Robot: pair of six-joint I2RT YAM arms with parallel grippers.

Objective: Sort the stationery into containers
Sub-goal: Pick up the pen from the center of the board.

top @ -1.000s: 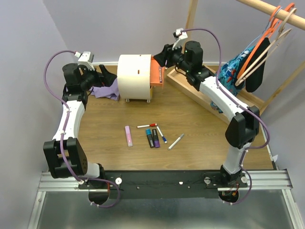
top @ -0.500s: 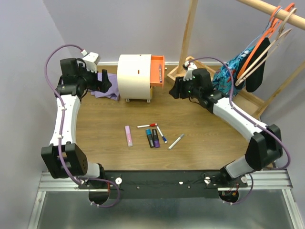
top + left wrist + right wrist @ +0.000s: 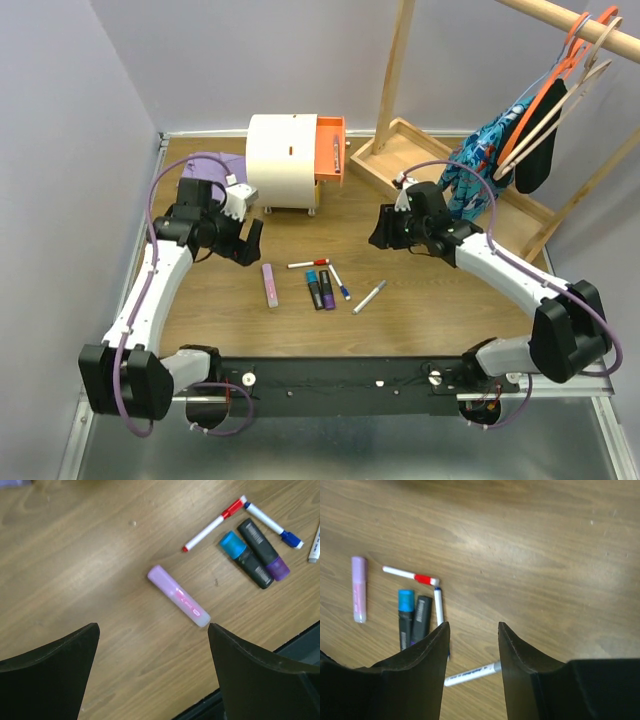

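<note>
On the wooden table lie a pink bar (image 3: 270,285), a red-capped pen (image 3: 308,263), two stubby markers (image 3: 320,290), a blue-capped pen (image 3: 340,282) and a grey-capped pen (image 3: 369,297). The cream chest (image 3: 283,160) stands at the back with one orange drawer (image 3: 330,148) pulled out. My left gripper (image 3: 245,240) hovers open just left of the pink bar (image 3: 178,596), which lies ahead of its fingertips (image 3: 212,630). My right gripper (image 3: 378,232) hangs open and empty to the right of the pens, above the grey-capped pen (image 3: 470,674).
A clothes rack with a flat wooden tray (image 3: 400,160) and hangers with clothes (image 3: 500,150) fills the back right. A purple cloth (image 3: 215,163) lies left of the chest. The black rail runs along the near edge.
Both arms have swung from the back of the table toward the middle. The right gripper left the open drawer; the left one came down beside the pink bar.
</note>
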